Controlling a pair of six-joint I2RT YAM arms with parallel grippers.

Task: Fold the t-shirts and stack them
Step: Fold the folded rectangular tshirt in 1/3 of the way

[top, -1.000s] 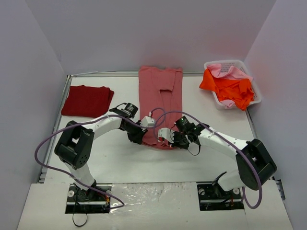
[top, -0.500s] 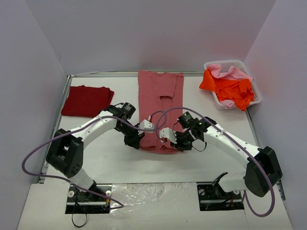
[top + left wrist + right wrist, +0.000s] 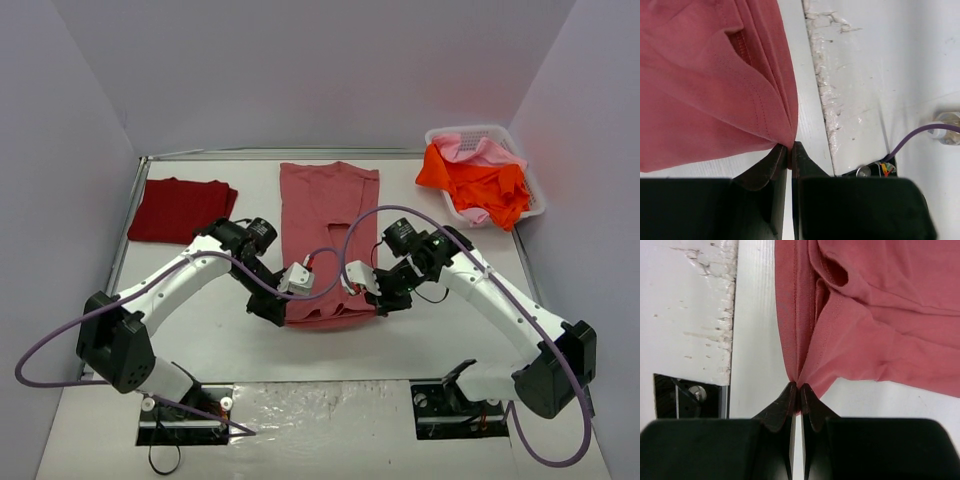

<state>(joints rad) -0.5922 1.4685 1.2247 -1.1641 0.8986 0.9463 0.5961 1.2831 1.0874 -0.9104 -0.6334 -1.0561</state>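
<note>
A muted rose-red t-shirt (image 3: 328,215) lies lengthwise in the middle of the table, its near end lifted. My left gripper (image 3: 283,308) (image 3: 789,146) is shut on the shirt's near left corner (image 3: 740,90). On the other side, my right gripper (image 3: 368,296) (image 3: 799,385) pinches the near right corner (image 3: 840,325). A dark crimson t-shirt (image 3: 180,209) lies folded at the back left. Bright orange (image 3: 480,185) and light pink (image 3: 470,150) t-shirts are heaped in the basket.
The white lattice basket (image 3: 531,184) stands at the back right against the wall. A metal rail (image 3: 120,255) runs along the table's left edge. Purple cables (image 3: 330,250) loop over the held shirt. The arm bases (image 3: 185,415) sit at the near edge.
Both grippers, still shut on the rose-red shirt's near corners, have moved toward the near edge and apart, drawing the shirt nearer and stretching its near end wider. Its far edge has slid forward.
</note>
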